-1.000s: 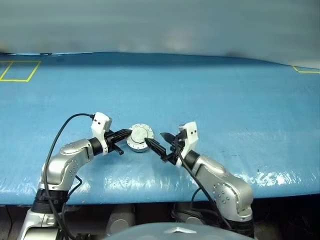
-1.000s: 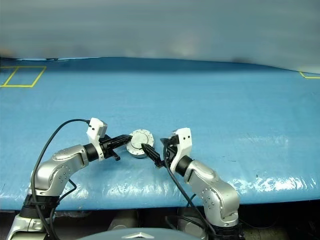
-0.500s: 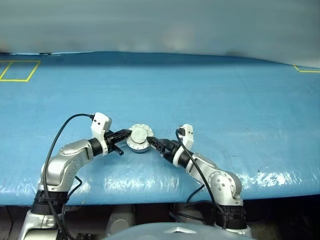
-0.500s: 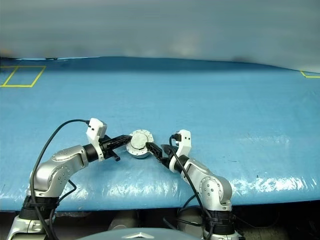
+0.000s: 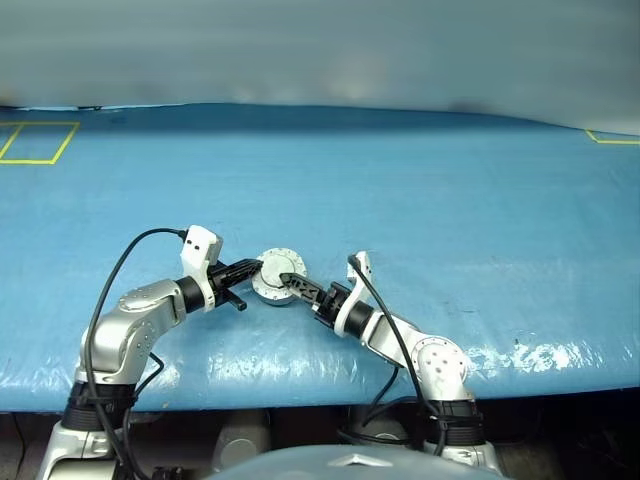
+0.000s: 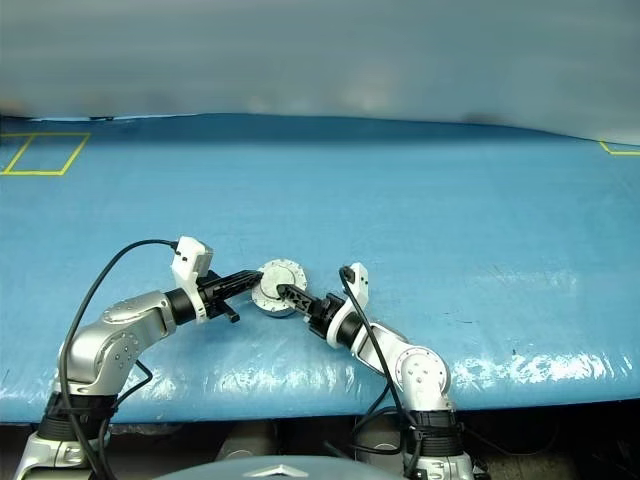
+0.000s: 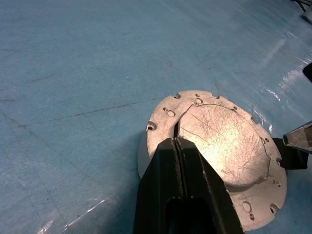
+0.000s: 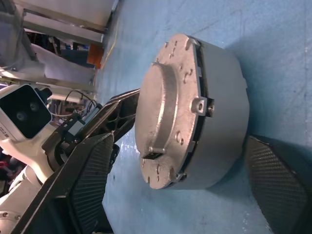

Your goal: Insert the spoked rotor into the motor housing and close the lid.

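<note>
Two arms meet at one small grey housing [image 5: 277,282] near the front edge of the blue table [image 5: 420,200] in the left eye view. The lid [image 5: 279,268] lies flat on top, so closing looks largely done. The left gripper [image 5: 254,267] touches the lid's left edge; the right gripper [image 5: 291,283] reaches in from the other side, one finger over the lid.

The right eye view gives the same layout: lid down, an arm on each side, no rotor lying loose on the table, so it is probably inside already, though that cannot be confirmed.

In the left wrist view the left gripper's fingers [image 7: 168,165] are pressed together, holding nothing, their tips resting on the lid's plain outer face beside its raised centre. It seems to be pressing the lid down.

In the right wrist view the right gripper's fingers [image 8: 90,180] stand spread wide, one on either side of the housing, not visibly touching it. A thin dark seam shows between lid and housing rim, so whether it is fully seated is unclear.

What remains, by my reading, is a final squeeze or press, then letting go
</note>
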Available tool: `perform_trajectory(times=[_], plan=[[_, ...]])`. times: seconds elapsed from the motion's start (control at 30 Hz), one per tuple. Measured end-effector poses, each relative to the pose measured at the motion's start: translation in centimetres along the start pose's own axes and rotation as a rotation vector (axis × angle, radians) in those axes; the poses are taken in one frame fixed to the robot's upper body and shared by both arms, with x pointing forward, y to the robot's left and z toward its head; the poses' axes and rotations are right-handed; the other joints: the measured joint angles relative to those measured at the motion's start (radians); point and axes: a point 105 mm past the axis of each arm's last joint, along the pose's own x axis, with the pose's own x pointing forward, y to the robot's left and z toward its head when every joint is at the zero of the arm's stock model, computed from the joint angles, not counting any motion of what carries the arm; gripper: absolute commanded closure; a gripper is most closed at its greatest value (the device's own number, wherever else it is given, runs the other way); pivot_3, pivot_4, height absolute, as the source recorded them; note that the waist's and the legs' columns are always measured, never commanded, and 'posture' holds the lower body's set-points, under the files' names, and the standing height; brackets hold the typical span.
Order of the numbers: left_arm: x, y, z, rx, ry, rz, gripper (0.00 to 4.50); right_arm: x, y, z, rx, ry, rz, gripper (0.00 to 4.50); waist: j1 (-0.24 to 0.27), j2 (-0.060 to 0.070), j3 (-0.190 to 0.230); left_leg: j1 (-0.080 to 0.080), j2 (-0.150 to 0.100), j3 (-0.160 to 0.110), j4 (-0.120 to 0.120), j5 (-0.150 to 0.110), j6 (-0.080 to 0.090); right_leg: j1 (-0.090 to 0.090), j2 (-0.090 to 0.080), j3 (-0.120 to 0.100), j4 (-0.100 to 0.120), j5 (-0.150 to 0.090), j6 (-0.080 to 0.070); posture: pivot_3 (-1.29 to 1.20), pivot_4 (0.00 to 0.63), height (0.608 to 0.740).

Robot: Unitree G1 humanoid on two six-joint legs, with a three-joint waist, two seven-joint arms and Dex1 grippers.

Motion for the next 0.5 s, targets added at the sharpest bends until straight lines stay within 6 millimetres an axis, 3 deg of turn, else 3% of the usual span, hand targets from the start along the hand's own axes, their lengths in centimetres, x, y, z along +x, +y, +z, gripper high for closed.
perform_trajectory(times=[0.27, 0.5], plan=[[-0.17, 0.28, -0.40, -0.009, 0.010, 0.024, 4.50, -0.20, -0.23, 0.55, 0.158, -0.043, 0.028, 3.34, -0.001, 0.001, 0.000, 0.000, 0.000, 0.000, 0.000, 0.000, 0.000, 0.000, 0.000, 0.000, 0.000, 0.000, 0.000, 0.00, 0.150, 0.740], [-0.11, 0.24, -0.38, -0.011, 0.007, 0.023, 4.50, -0.40, -0.15, 0.11, 0.181, -0.038, 0.021, 3.34, -0.001, 0.001, 0.001, 0.000, 0.000, 0.000, 0.000, 0.000, 0.000, 0.000, 0.000, 0.000, 0.000, 0.000, 0.000, 0.00, 0.150, 0.740]])
